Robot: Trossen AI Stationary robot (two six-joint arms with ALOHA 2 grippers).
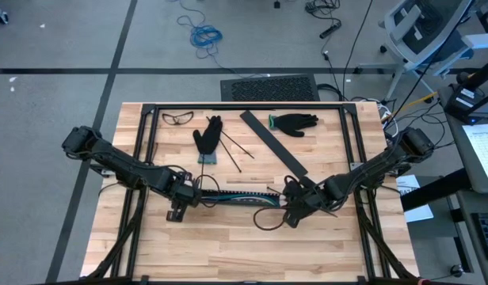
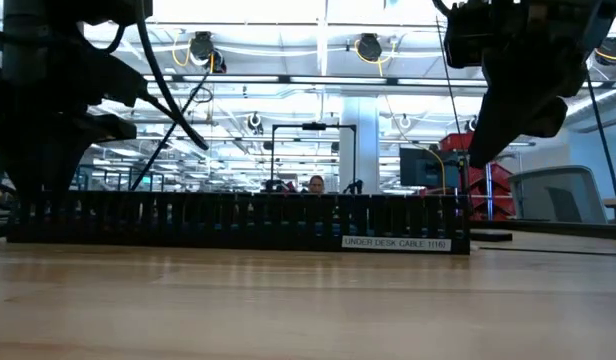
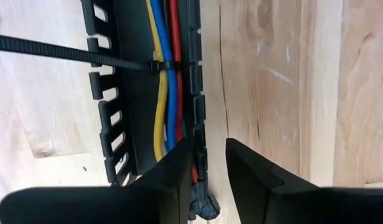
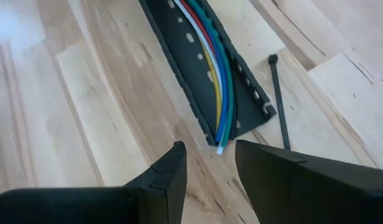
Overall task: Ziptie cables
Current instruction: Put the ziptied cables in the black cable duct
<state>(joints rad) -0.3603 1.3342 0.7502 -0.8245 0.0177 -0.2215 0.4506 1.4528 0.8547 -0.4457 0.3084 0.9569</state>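
Multicoloured cables (image 3: 166,93) lie in the black slotted tray (image 4: 179,56) near the bench's middle; one black ziptie (image 3: 67,55) is cinched. My left tool (image 3: 209,168) and right tool (image 4: 210,165) stand spread, empty. A second ziptie (image 4: 280,102) waits unused.

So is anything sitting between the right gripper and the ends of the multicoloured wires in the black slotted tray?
Nothing visible: bare wood lies between the open right gripper and the multicoloured wires ending in the black slotted tray.

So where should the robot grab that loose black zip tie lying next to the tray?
Probably mid-strap on the loose zip tie, coming straight down from above. It lies flat on the wooden table, apart from the tray, with bare wood either side for fingers.
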